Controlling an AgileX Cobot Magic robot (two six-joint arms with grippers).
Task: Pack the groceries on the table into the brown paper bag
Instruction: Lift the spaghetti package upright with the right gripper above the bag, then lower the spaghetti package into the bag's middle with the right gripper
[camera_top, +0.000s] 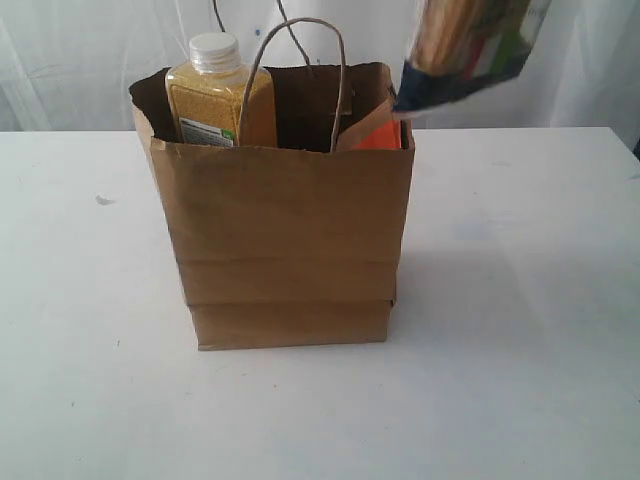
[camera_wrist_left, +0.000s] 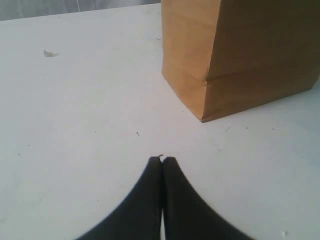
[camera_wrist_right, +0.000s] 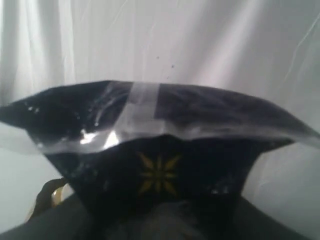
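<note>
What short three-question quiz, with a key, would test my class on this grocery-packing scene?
1. True or false: the white-capped bottle of yellow grains stands inside the brown paper bag.
2. Where is the blue-ended spaghetti pack? A. Hidden deep inside the bag. B. Held in the air above the bag's right rim, as the exterior view shows it. C. Leaning against the bag's outside.
3. Fill in: the left end effector, low over the table beside the bag, is ___ (open or shut).
Key: 1 true; 2 B; 3 shut.
</note>
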